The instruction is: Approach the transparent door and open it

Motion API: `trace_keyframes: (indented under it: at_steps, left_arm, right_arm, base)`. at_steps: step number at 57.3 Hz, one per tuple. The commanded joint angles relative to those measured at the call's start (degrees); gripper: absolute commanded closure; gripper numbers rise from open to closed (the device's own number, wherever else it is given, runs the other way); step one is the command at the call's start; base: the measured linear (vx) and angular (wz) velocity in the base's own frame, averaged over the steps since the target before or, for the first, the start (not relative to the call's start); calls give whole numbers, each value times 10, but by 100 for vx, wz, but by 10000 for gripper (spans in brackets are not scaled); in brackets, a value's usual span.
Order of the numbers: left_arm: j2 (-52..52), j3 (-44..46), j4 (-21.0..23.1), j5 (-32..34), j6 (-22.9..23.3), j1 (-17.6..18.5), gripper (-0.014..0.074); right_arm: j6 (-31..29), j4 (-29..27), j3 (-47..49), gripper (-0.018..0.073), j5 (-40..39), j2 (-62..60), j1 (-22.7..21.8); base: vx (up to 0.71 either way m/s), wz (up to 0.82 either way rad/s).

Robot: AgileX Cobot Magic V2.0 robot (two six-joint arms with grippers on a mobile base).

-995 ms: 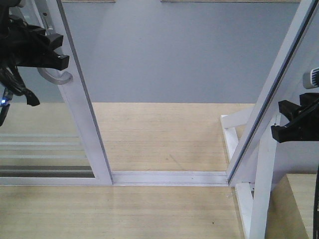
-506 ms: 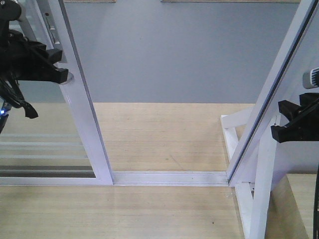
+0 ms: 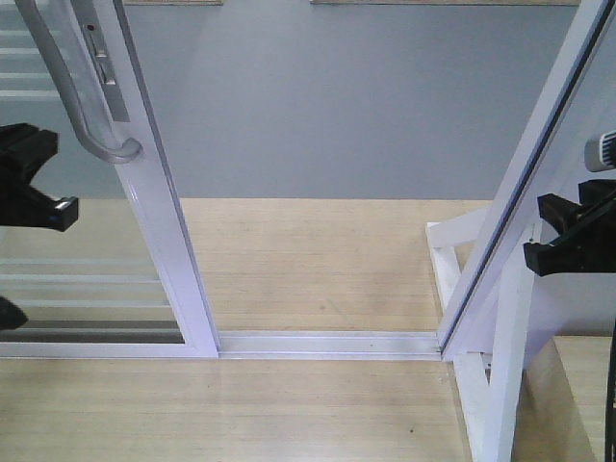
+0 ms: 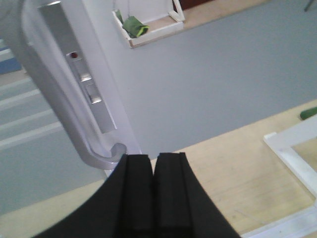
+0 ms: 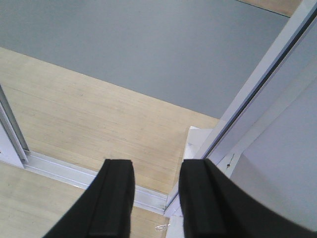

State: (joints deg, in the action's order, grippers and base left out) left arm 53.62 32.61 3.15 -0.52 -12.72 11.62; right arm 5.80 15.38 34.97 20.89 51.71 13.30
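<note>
From the front camera the transparent door (image 3: 115,241) stands slid over to the left of a wide gap, its curved pull handle (image 3: 82,91) above and just right of the left gripper (image 3: 38,197), which hangs apart from it; the right gripper (image 3: 568,236) idles at the far right beside the fixed frame post (image 3: 525,183). The doorway looks largely open already, so the step in hand is probably to finish and clear away without snagging the handle's hook. In the left wrist view the left gripper (image 4: 153,198) has its two pads pressed together on nothing, with the handle's lower curl (image 4: 106,156) just ahead and to its left, and the lock plate (image 4: 84,84) above that. In the right wrist view the right gripper (image 5: 156,198) is spread apart and empty, the white floor track (image 5: 89,173) crossing just beyond its tips. Past the track lies pale wood flooring (image 3: 318,260), then grey floor (image 3: 337,106); a strip of pale wood lies far ahead.
</note>
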Motion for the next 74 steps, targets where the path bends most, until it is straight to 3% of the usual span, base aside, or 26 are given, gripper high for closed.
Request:
trace_keyframes:
  at_steps: [1,22,38,74]
  left_arm:
    - [-58,-27,-4,61,32,-20,605]
    - [-340,-225,-17,61,30,-100,604]
    - [-546,-349,-16,55,31,-104,604]
    - [-545,-352,-13,29,31,-104,603]
  right_arm:
    - [-2,9,17,244,-36,-5,-1]
    - [-2,9,17,244,-36,-5,-1]
    - [-2,9,17,244,-36,-5,-1]
    - [-2,9,17,244,-33,-5,-1]
  base:
    - [0,0]
    - [0,0]
    - [0,0]
    - [0,0]
